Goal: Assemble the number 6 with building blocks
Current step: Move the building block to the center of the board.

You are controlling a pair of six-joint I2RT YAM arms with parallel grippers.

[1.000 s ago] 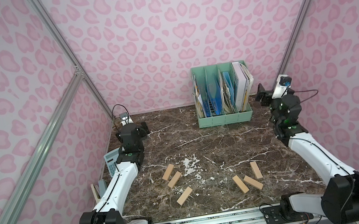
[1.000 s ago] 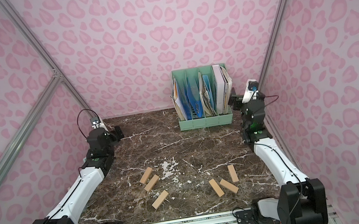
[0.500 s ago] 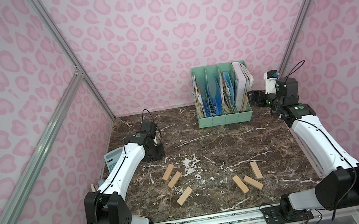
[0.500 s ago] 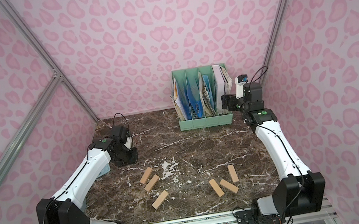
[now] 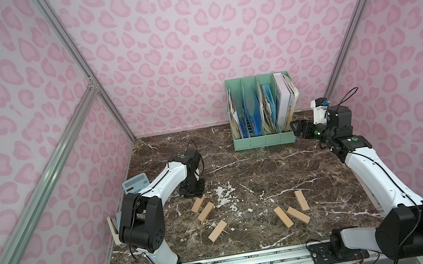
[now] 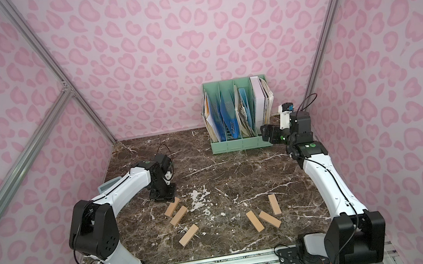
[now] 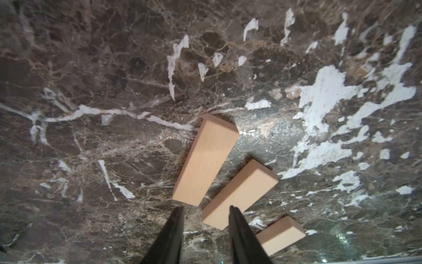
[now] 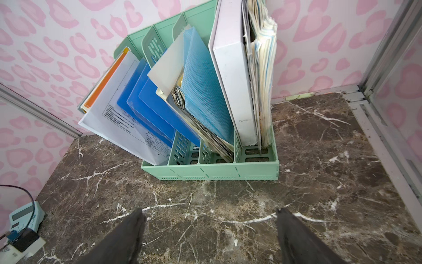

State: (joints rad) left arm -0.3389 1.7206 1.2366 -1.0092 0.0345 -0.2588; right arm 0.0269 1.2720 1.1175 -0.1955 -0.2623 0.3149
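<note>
Lowering left gripper [image 5: 192,193] from far-left corner toward building blocks [image 5: 205,211] lying near-left on worktop [image 5: 251,160], jaws narrowly apart, empty; keeping right gripper [image 5: 296,130] wide apart by file rack [image 5: 263,141]. Likely light, stiff, smooth: pinching across long edges.

White links [image 5: 168,180], black joints [image 5: 145,227], thin cables [image 5: 349,90], black left pincer [image 7: 206,206].

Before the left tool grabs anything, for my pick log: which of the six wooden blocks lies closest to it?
The rearmost block of the left trio: the left tool hangs at its far end; the other five lie farther off.
</note>
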